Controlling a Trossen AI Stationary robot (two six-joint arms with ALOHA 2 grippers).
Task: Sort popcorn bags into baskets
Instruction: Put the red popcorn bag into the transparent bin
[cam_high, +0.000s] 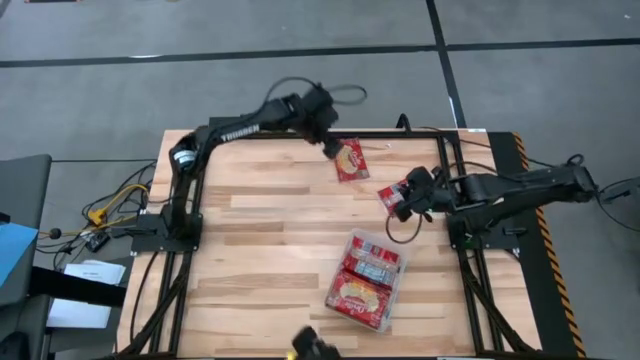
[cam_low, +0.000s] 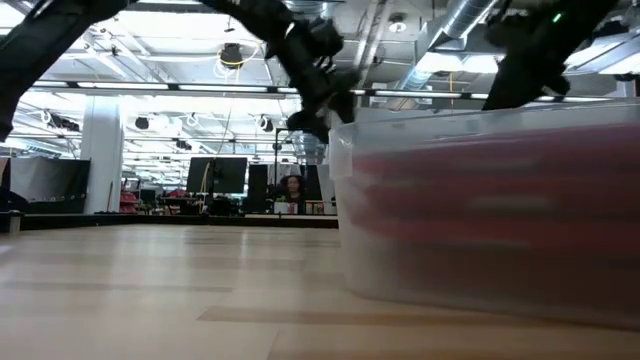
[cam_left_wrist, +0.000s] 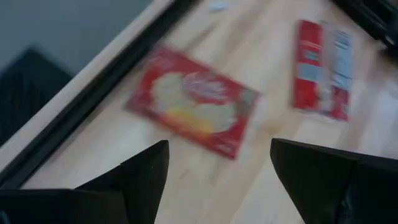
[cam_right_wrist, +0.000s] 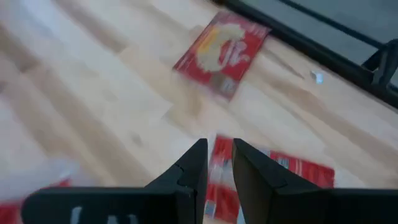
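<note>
One red popcorn bag (cam_high: 351, 159) (cam_left_wrist: 193, 102) (cam_right_wrist: 224, 46) lies flat near the table's far edge. My left gripper (cam_high: 333, 143) (cam_left_wrist: 217, 149) hovers open just on the far-left side of it and touches nothing. A second red bag with a white label (cam_high: 390, 197) (cam_left_wrist: 322, 68) sits right of centre, at my right gripper (cam_high: 403, 200) (cam_right_wrist: 219, 146), which is partly open above it. The clear basket (cam_high: 398, 292) (cam_low: 480, 140) stands near the table's near edge, with several red bags (cam_high: 365, 280) lying flat in it. My right gripper hovers above the second popcorn bag with its two fingers a little apart; a strip of the packet (cam_right_wrist: 222, 158) shows in the narrow gap. The fingers come from the table's right, slanting down. The rest of the bag (cam_right_wrist: 298, 169) spreads beyond the fingertips. It lies on the table.
A black frame rail (cam_high: 420, 133) runs along the table's far edge, close behind the far bag. A dark cable loop (cam_high: 400, 232) lies between the right gripper and the basket. Bare wood (cam_high: 250, 250) fills the table's left half.
</note>
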